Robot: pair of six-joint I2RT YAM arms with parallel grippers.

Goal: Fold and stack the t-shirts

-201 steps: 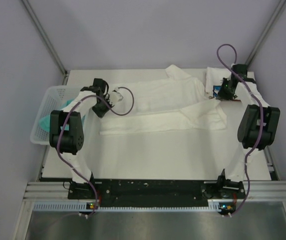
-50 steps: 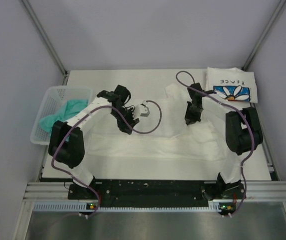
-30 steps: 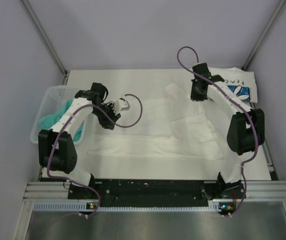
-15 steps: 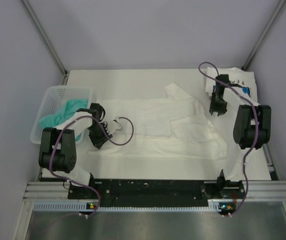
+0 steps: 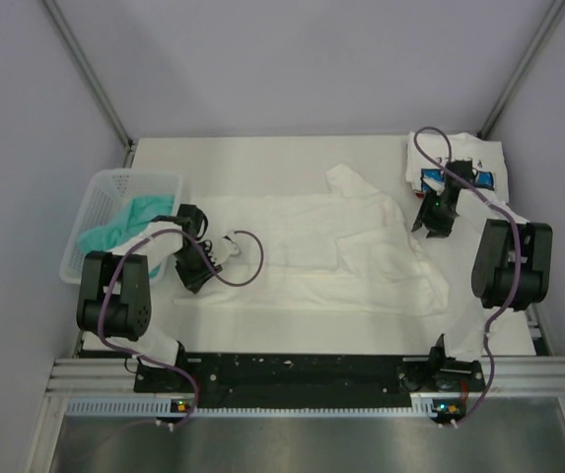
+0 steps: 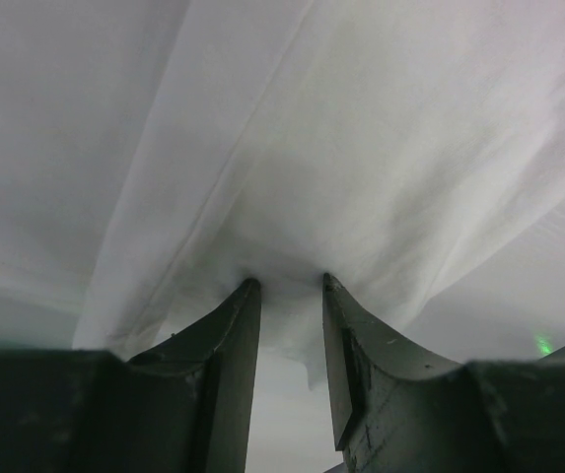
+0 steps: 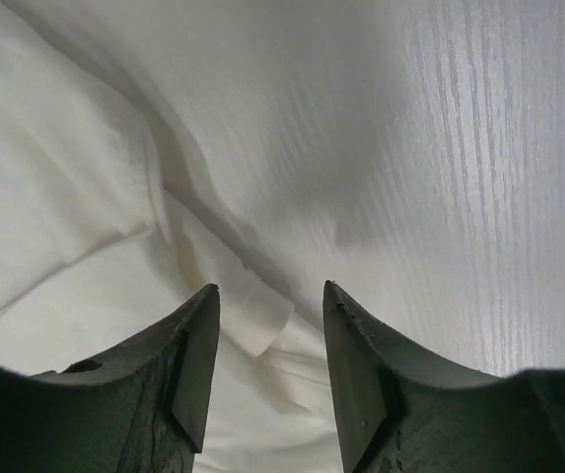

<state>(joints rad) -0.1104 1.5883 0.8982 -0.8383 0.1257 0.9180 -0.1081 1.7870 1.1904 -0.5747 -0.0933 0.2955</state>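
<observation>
The large white t-shirt (image 5: 302, 246) lies spread across the table's middle, no print showing. My left gripper (image 5: 193, 276) is low at its left edge. In the left wrist view the jaws (image 6: 290, 286) are close together with cloth (image 6: 361, 118) lying loose beneath the parted tips. My right gripper (image 5: 428, 225) hovers open at the shirt's right edge. Its wrist view (image 7: 270, 288) shows a folded cloth corner (image 7: 55, 177) between the jaws. The daisy "PEACE" t-shirt (image 5: 464, 150) lies folded at the back right, partly behind the right arm. The teal-green t-shirt (image 5: 129, 219) sits in the basket.
A white mesh basket (image 5: 114, 177) stands at the table's left edge, close behind my left arm. Bare white table (image 7: 479, 148) shows right of the shirt. Metal frame posts rise at both back corners. Purple cables loop over both arms.
The large shirt was drawn toward the near edge and laid flatter. My left gripper moved back to the shirt's left edge and stayed there. My right gripper swung to the shirt's right edge.
</observation>
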